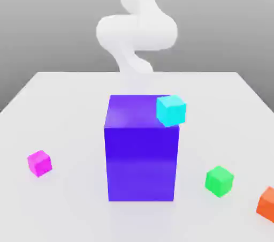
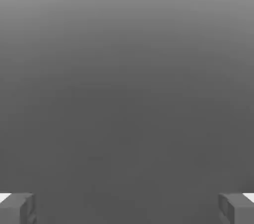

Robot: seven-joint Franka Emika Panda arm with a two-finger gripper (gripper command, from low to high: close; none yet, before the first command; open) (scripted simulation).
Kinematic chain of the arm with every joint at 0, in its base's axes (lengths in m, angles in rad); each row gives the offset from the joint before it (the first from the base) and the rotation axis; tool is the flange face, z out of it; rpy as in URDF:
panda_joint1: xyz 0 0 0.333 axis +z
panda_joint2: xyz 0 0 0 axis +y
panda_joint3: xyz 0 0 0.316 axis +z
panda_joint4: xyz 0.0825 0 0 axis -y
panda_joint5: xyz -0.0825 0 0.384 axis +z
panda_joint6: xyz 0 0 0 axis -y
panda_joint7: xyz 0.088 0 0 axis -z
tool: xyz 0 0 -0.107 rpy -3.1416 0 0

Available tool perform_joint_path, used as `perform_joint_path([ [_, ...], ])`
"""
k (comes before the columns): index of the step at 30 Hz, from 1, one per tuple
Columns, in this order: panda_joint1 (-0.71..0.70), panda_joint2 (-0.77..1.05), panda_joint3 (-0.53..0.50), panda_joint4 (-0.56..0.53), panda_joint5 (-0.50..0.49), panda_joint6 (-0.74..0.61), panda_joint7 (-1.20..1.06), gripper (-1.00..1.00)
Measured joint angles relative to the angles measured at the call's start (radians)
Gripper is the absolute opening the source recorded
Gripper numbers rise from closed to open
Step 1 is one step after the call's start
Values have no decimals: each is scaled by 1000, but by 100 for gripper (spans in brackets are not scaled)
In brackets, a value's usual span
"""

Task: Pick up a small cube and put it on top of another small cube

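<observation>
Standing at the middle of the white table (image 1: 64, 96) in the exterior view is a big blue-purple block (image 1: 141, 155), taller than everything around it. A cyan cube (image 1: 171, 110) sits on the block's top, at the corner toward the exterior view's right, turned a little so one edge faces forward. The small magenta cube (image 1: 39, 163) lies on the table at the exterior view's left, well apart from the block and nearer the front edge. A green cube (image 1: 219, 180) rests on the table at the exterior view's right, also clear of the block, and an orange cube (image 1: 266, 203) sits farther toward that side, cut off by the frame's edge. Behind the block, the white arm (image 1: 136, 29) rises from the far side of the table and curls above it, pale against the grey backdrop; it touches none of the cubes.

In the hand view, the claw (image 2: 127, 208) faces a plain grey surface. Its two grey fingertips (image 2: 17, 208) stand at opposite edges of the picture, spread wide apart with nothing between them. No cube appears between or near them here, so the magenta cube is not gripped; it lies loose on the table as the exterior view shows.
</observation>
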Motion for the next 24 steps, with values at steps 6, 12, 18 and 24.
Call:
perform_joint_path([
  [6, -140, 160, -11, -88, 31, 100, 252, 0],
  [12, -273, 316, -21, -175, 51, 198, 505, 0],
  [18, -393, 471, -42, -261, 54, 295, 770, 0],
  [24, -502, 625, -77, -347, 43, 394, 1045, 0],
])
